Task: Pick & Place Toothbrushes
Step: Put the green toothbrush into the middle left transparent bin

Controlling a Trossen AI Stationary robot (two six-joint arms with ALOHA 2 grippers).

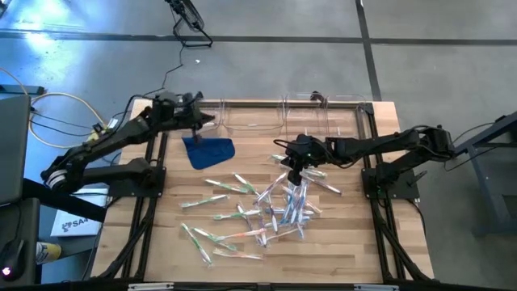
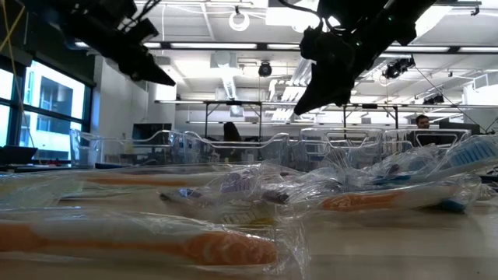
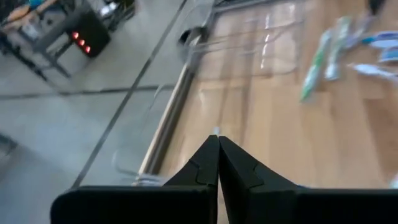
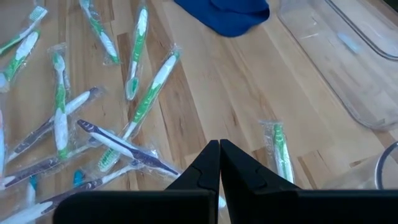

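Several wrapped toothbrushes (image 1: 266,212) with green, blue and whitish handles lie scattered flat on the wooden table (image 1: 339,250), heaped near the middle; they also show in the right wrist view (image 4: 140,102) and close up in the low view (image 2: 194,245). My right gripper (image 1: 295,167) hangs above the heap's far side, its fingers (image 4: 219,144) shut with nothing between them. My left gripper (image 1: 199,121) is over the table's far left part, just beyond the blue cloth (image 1: 210,151). Its fingers (image 3: 217,138) are also shut and empty.
Clear plastic bins (image 1: 252,117) stand in a row along the table's far edge, one near my left gripper (image 3: 249,43). The blue cloth lies flat at the far left. A metal rail (image 3: 171,118) borders the table's left edge. Bare wood shows near the front edge.
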